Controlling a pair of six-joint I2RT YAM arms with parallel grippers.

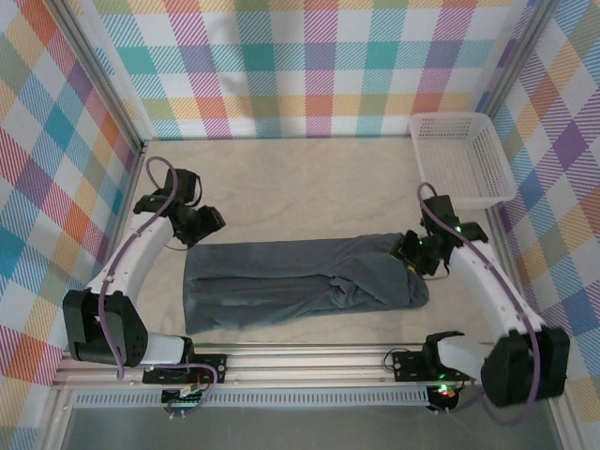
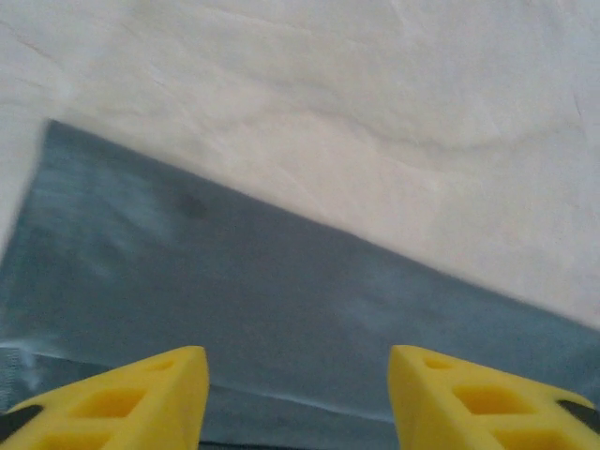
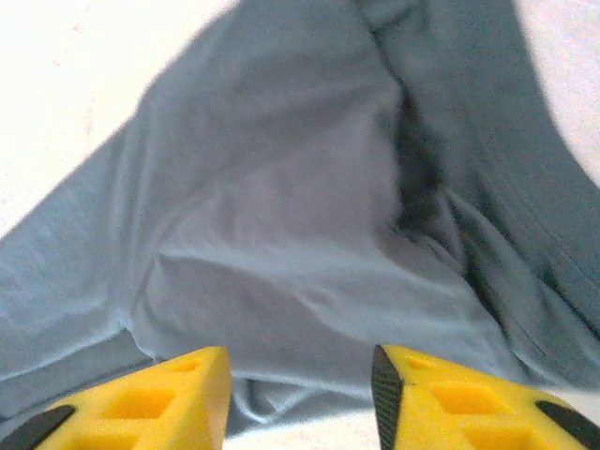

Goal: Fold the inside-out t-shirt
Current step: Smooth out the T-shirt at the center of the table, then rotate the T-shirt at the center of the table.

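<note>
T-shirt lies banded across the bench. Left gripper and right gripper — both released, empty — hover over opposite ends, presumably for a cross fold.

Parted yellow jaws over blue-grey t-shirt

White arms, black joints — purple cables looped alongside. Fingers yellow, hollow cells, black outer ends. Green lights on right arm.
</note>
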